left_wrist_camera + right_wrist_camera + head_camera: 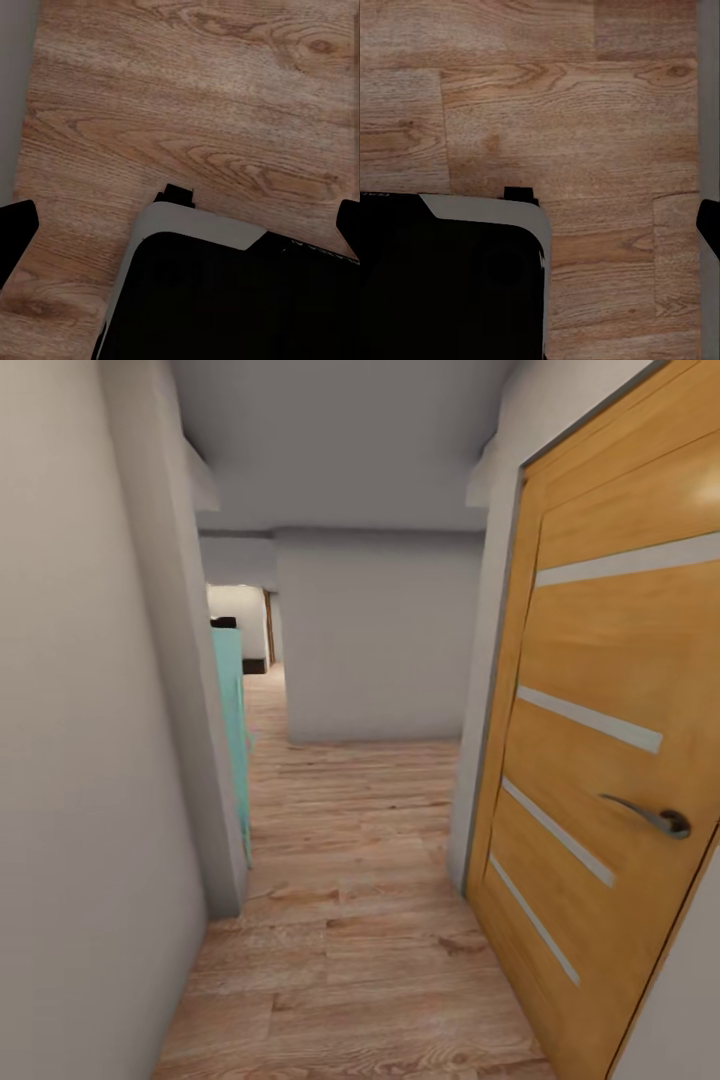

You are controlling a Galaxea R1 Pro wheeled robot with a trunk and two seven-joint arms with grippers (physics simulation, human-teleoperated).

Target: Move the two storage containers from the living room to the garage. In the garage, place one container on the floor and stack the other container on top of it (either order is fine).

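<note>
Walls [90, 760] in pale grey close in a narrow corridor over my light wood-plank flooring [350, 920], with an orange wooden door [610, 760] on the right carrying a metal lever handle [655, 815], and a teal panel [235, 730] past the left wall's corner. Both wrist cameras look down at planks and my black, grey-edged base [225, 300]; I see dark fingertips [15, 229] of the left gripper at the picture edges, empty and apart, but I cannot tell the right gripper's state.

A narrow hallway with wood-plank flooring [350, 920] — an orange wooden door [600, 760] with a metal lever handle [655, 816] stands at the right, a teal panel [232, 710] juts past the pale left wall [90, 760]
</note>
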